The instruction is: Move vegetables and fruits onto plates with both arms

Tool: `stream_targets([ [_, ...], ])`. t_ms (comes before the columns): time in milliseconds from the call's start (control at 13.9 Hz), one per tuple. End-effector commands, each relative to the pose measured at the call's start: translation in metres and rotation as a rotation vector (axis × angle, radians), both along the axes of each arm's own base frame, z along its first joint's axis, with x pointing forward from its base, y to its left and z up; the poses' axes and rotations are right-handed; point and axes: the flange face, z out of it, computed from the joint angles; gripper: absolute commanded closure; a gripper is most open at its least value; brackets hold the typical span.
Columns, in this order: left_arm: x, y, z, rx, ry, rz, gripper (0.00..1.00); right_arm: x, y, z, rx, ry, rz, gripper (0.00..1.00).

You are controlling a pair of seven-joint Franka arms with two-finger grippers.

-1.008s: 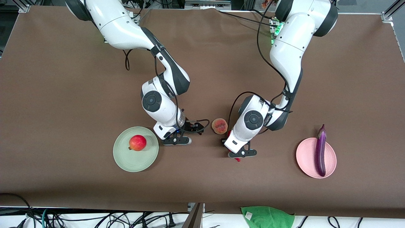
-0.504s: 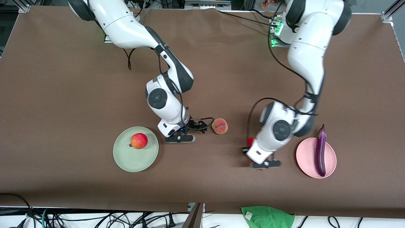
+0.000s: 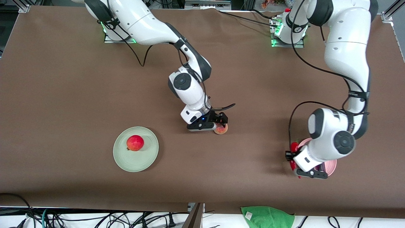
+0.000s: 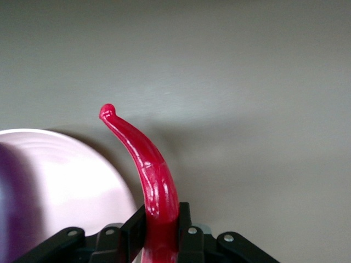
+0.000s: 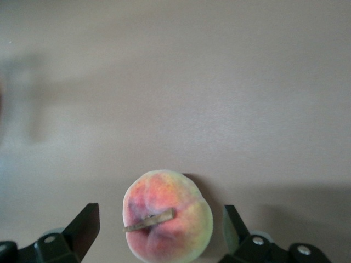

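Front view, left arm: the left gripper (image 3: 299, 164) hangs over the rim of the pink plate (image 3: 330, 164) at the left arm's end of the table, with the red chili pepper (image 3: 294, 147) clamped in it; the arm covers most of the plate.
Front view, right arm: the right gripper (image 3: 215, 124) sits low over the peach (image 3: 221, 129) near the middle of the table.
Front view, done so far: the pomegranate (image 3: 135, 142) already lies on the mint green plate (image 3: 121, 158), toward the right arm's end.
Left wrist view: the fingers (image 4: 186, 227) pinch the chili pepper's thick end and its tip sticks out past them; the pink plate's rim lies just beside it, with a blurred purple shape, probably the eggplant (image 4: 11, 213), on the plate.
Right wrist view: the jaws stand wide, one finger (image 5: 85, 222) on each side of the peach and neither touching it.
Step in hand: carrying the chili to the pink plate while the right arm lines up on the peach.
Next move, left: likely shift further over the plate, lower, then release beside the eggplant.
Next move, right: likely lower, close on the peach, then carry it to the mint green plate.
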Motion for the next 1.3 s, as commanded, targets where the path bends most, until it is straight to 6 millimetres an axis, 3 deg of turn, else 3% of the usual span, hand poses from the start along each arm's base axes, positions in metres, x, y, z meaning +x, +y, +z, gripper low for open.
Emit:
stream_targets([
  [0,-0.002,0.039,-0.005,-0.005,0.01,-0.09,1.0,-0.008,0.014,-0.009,-0.037,-0.067,0.023,0.01],
  [216,-0.004,0.053,-0.017,-0.006,0.022,-0.099,1.0,-0.021,0.026,-0.016,-0.063,-0.081,0.06,0.01],
  [288,-0.005,0.053,-0.021,-0.008,0.028,-0.1,0.82,-0.028,0.032,-0.018,-0.066,-0.08,0.068,0.01],
  [360,-0.006,0.061,-0.027,-0.008,0.034,-0.091,0.7,-0.032,0.034,-0.024,-0.08,-0.084,0.078,0.01],
  [432,-0.007,0.071,-0.031,-0.015,0.038,-0.073,0.25,-0.032,0.033,-0.028,-0.094,-0.09,0.081,0.01],
  [504,-0.007,0.08,-0.031,-0.022,0.034,-0.055,0.0,-0.031,0.031,-0.033,-0.103,-0.094,0.083,0.01],
  [648,-0.003,0.083,-0.021,-0.023,0.02,-0.04,0.0,-0.032,0.031,-0.04,-0.119,-0.109,0.099,0.07],
  [864,-0.002,0.076,-0.003,-0.033,0.016,-0.032,0.0,-0.024,0.025,-0.035,-0.125,-0.129,0.107,0.56],
  [1008,-0.004,0.07,0.001,-0.039,0.051,0.002,0.0,-0.009,0.013,-0.022,-0.117,-0.123,0.08,0.8],
  [1080,0.0,0.069,0.021,-0.039,0.049,0.019,0.0,0.001,0.003,-0.014,-0.127,-0.106,0.065,0.88],
  [1224,0.004,0.064,0.049,-0.037,0.085,0.059,0.0,0.019,-0.018,0.005,-0.151,-0.077,0.056,0.9],
])
